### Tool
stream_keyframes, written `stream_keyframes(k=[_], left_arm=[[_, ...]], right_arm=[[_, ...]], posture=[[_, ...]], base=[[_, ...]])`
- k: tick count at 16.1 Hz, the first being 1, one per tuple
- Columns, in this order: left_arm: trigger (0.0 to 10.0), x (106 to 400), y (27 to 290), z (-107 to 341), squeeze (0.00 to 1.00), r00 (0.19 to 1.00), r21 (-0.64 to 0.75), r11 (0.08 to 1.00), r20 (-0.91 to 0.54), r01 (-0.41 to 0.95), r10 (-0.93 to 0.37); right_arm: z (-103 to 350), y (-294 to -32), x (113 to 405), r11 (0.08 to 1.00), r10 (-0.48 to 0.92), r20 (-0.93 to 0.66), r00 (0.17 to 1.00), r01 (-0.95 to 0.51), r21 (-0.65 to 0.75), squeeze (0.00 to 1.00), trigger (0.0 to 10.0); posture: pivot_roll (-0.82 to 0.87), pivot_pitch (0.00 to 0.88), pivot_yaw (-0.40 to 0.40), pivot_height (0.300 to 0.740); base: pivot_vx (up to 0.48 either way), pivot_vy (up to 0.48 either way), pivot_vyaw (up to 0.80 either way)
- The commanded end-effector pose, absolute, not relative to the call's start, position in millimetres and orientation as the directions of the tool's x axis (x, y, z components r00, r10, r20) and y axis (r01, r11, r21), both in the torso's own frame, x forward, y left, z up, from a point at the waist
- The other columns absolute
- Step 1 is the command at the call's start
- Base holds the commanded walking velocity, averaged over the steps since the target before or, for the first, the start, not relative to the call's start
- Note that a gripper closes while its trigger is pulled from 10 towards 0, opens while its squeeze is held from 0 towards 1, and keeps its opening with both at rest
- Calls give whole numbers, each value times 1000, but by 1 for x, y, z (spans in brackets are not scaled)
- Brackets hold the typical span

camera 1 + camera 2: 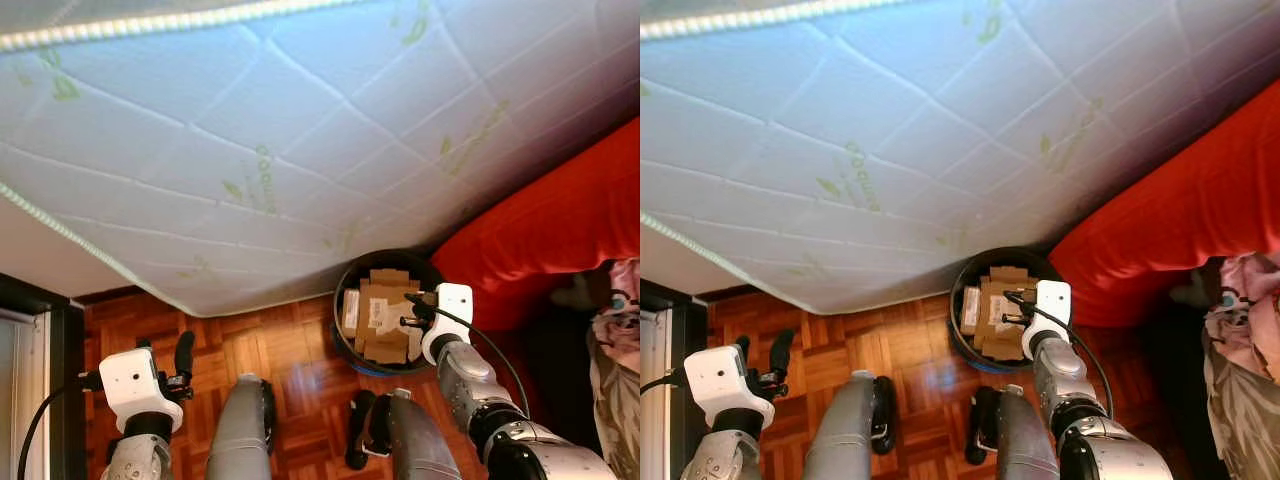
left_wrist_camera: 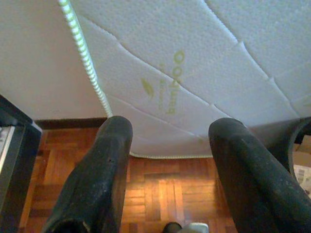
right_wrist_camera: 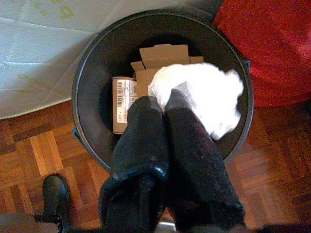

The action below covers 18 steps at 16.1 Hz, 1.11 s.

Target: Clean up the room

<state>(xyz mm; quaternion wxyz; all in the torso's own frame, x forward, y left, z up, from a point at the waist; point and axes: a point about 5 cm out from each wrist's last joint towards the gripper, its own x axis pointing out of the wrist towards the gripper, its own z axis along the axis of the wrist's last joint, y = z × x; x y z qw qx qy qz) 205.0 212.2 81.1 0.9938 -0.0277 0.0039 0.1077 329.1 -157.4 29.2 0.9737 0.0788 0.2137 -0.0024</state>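
White crumpled tissue wad (image 3: 204, 97) pinched by right gripper (image 3: 163, 99), held over round black bin (image 3: 87, 77); flattened cardboard boxes (image 3: 155, 58) seen inside, on parquet.

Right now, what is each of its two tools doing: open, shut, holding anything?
Left tool: open, empty, above the wooden parquet floor.
Right tool: shut on a crumpled white paper wad, over the round black bin.

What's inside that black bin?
The bin holds flattened cardboard. The right gripper hangs over it, shut on a white wad, which covers part of the cardboard. The bottom is hidden.
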Motion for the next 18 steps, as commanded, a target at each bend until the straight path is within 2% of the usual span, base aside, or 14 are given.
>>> stream_keyframes(k=[1,9,10,13,18], left_arm=[[10000,197,212,76,0,973,-53,973,-59,-226,223],[10000,191,217,78,0,969,-52,972,-109,-230,224],[10000,190,218,78,0,968,-51,971,-115,-232,225],[10000,189,219,75,0,966,-50,971,-126,-233,225],[10000,187,221,72,0,964,-50,971,-135,-236,227]], right_arm=[[20,-160,322,985,16,-448,894,64,162,0,10000],[10,-159,314,987,37,-502,864,46,151,0,10000],[10,-159,313,986,48,-502,863,38,160,1000,10000],[9,-156,313,991,93,-511,855,-28,134,1000,10000],[7,-139,310,964,255,-533,807,-255,76,1000,10000]], posture=[[266,492,-42,655],[278,519,-35,655],[278,522,-33,655],[280,526,-32,655],[287,532,-29,655]], base=[[0,0,0],[0,0,0],[0,0,0],[0,0,0],[0,0,0]])
